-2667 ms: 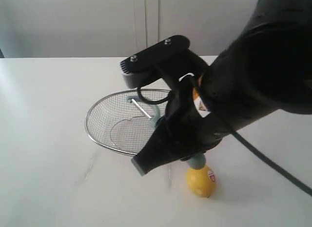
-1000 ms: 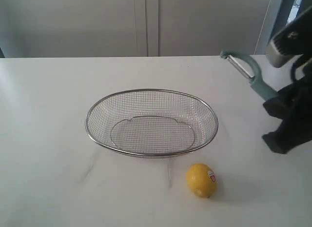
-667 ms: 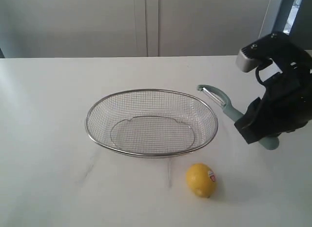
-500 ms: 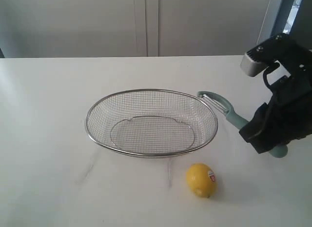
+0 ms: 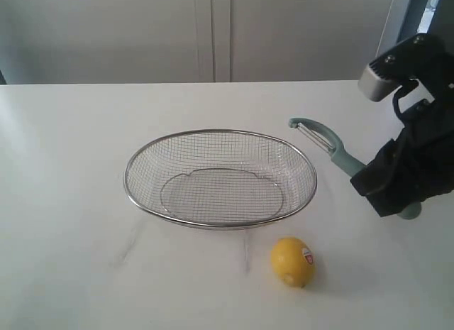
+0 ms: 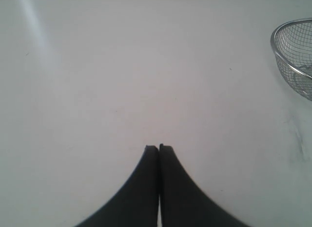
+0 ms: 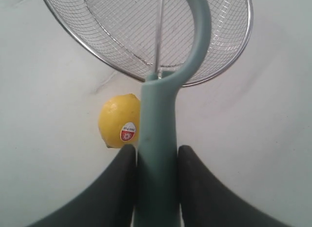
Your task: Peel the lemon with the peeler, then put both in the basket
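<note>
The right gripper [image 7: 156,150] is clamped on the peeler [image 5: 328,144]: both fingers press the sides of the pale teal handle. The curved head and metal blade project toward the basket [image 5: 213,225]. In the exterior view, the peeler is just beside the basket's right rim and not touching it. Its head is nearest the rim and its handle slopes away. The lemon [image 5: 292,261] rests on the white table [image 5: 71,131] near the basket's front rim, apart from it, with its sticker visible. The left gripper [image 6: 159,149] has its fingers pressed together above bare table. It is off to one side of the basket, and only a section of the basket's rim appears in the left wrist view.
</note>
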### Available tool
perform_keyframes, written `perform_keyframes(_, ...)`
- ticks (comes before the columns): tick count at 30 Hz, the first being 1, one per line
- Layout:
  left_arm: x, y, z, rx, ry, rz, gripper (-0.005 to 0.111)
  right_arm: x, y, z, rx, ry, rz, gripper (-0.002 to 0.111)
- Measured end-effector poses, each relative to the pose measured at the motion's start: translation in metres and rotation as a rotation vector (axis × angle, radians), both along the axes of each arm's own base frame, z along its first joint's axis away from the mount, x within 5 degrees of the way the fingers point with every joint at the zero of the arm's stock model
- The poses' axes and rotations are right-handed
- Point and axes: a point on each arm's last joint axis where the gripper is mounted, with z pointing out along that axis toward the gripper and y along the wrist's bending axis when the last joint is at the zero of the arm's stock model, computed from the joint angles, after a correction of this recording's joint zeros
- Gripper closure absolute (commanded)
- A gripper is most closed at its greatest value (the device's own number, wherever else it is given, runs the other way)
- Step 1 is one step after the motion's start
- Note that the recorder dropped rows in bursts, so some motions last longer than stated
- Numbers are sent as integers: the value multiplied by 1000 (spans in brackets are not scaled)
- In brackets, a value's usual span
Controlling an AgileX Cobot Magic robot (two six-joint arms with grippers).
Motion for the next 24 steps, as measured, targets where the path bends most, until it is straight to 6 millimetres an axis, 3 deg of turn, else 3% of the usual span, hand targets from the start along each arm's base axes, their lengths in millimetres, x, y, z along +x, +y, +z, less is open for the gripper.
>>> perform_keyframes(24, 0, 0, 0, 0, 0, 0, 107, -1, 0, -1, 8, 22, -16, 108)
